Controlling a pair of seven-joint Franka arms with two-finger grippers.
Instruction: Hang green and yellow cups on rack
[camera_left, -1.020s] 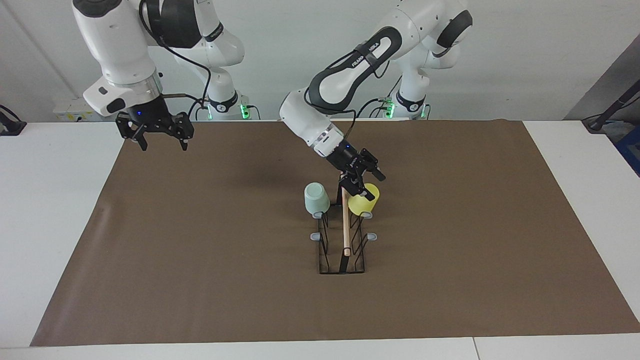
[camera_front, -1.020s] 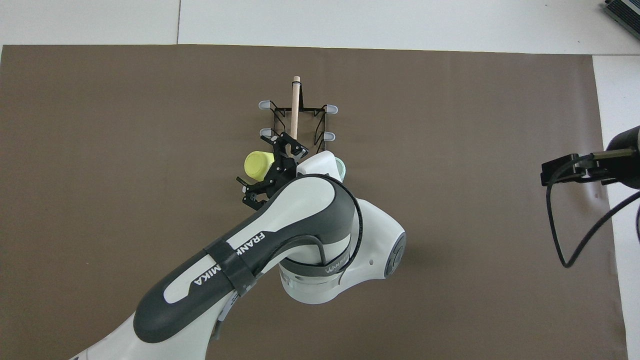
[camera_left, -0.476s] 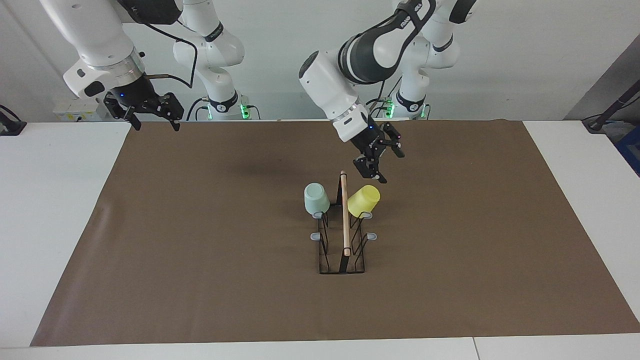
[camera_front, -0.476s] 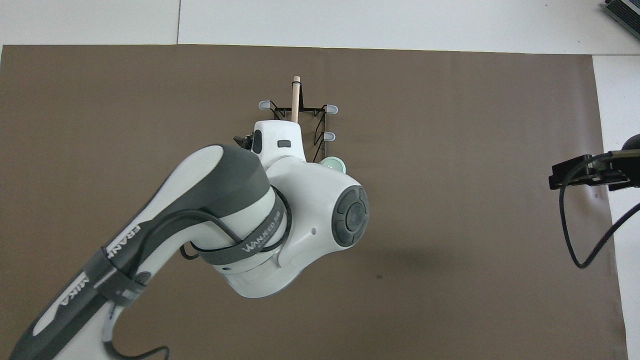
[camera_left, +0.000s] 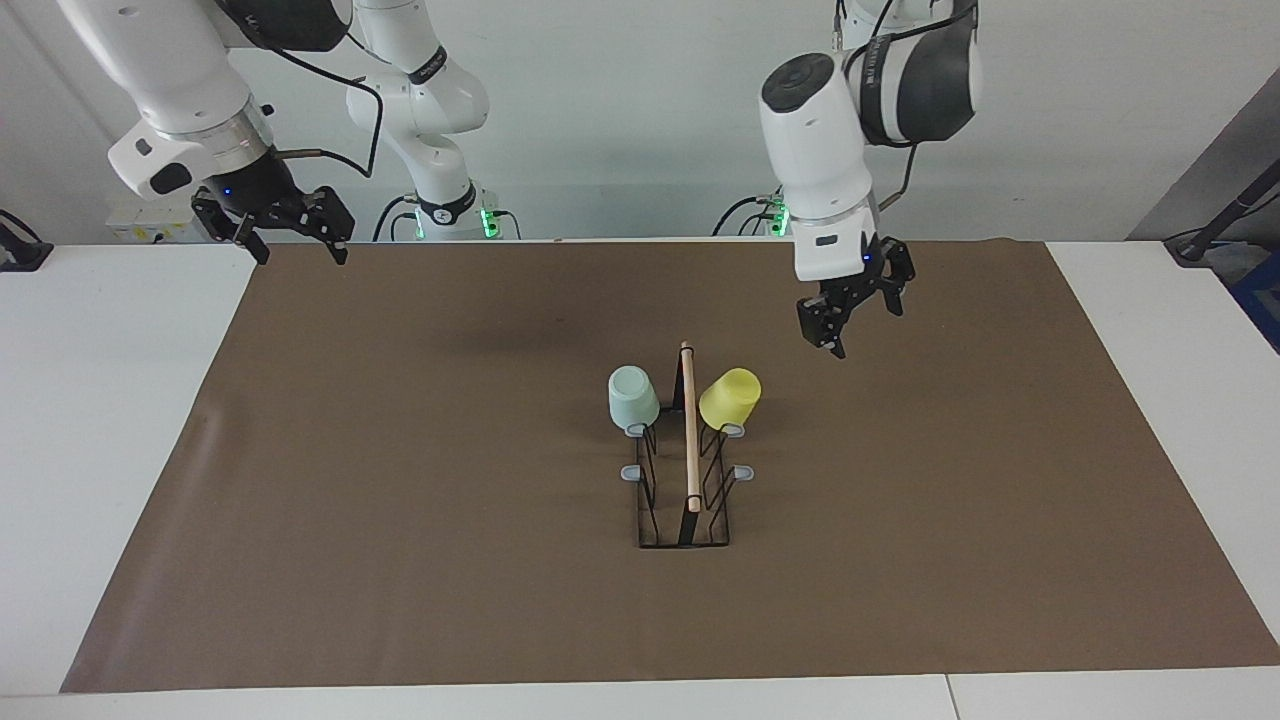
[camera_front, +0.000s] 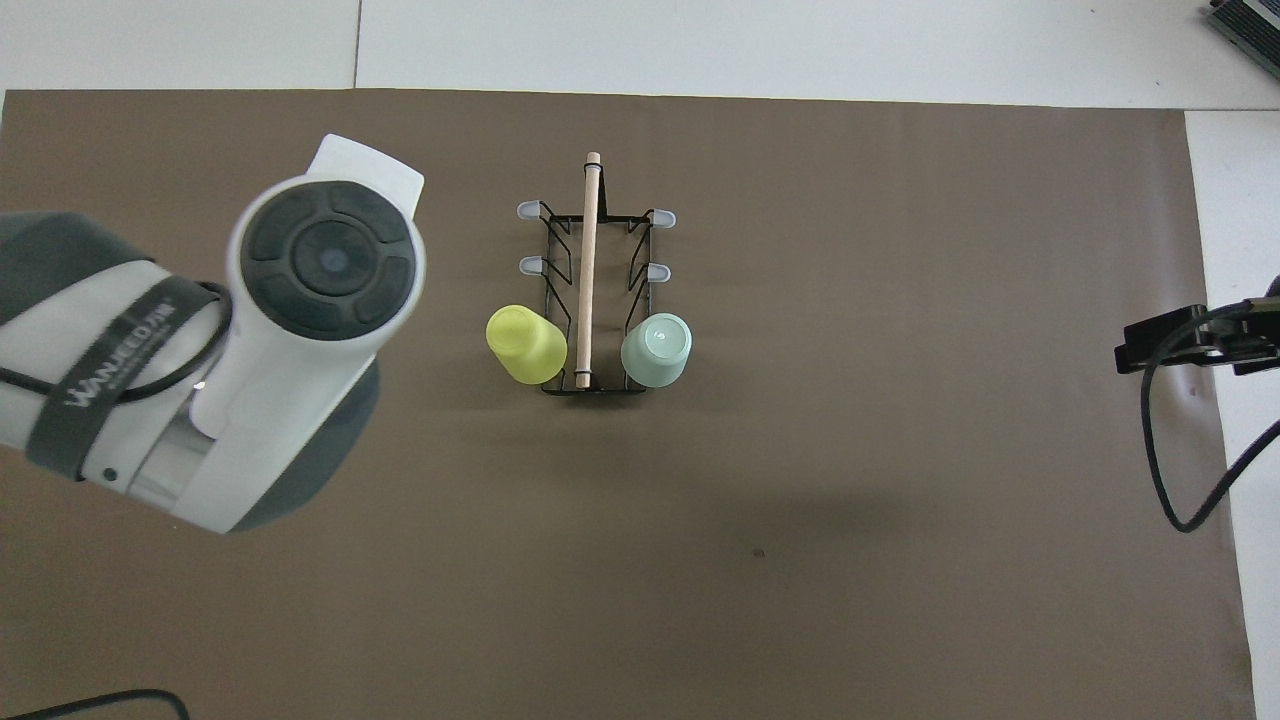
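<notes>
Green cup (camera_left: 633, 397) & yellow cup (camera_left: 729, 398) hang on rack (camera_left: 686, 500).

A white worktop (camera_left: 120, 420) carries a big brown mat (camera_left: 400, 520) that covers most of it. The black wire rack (camera_left: 684, 500) stands on the mat, about in its middle.
</notes>
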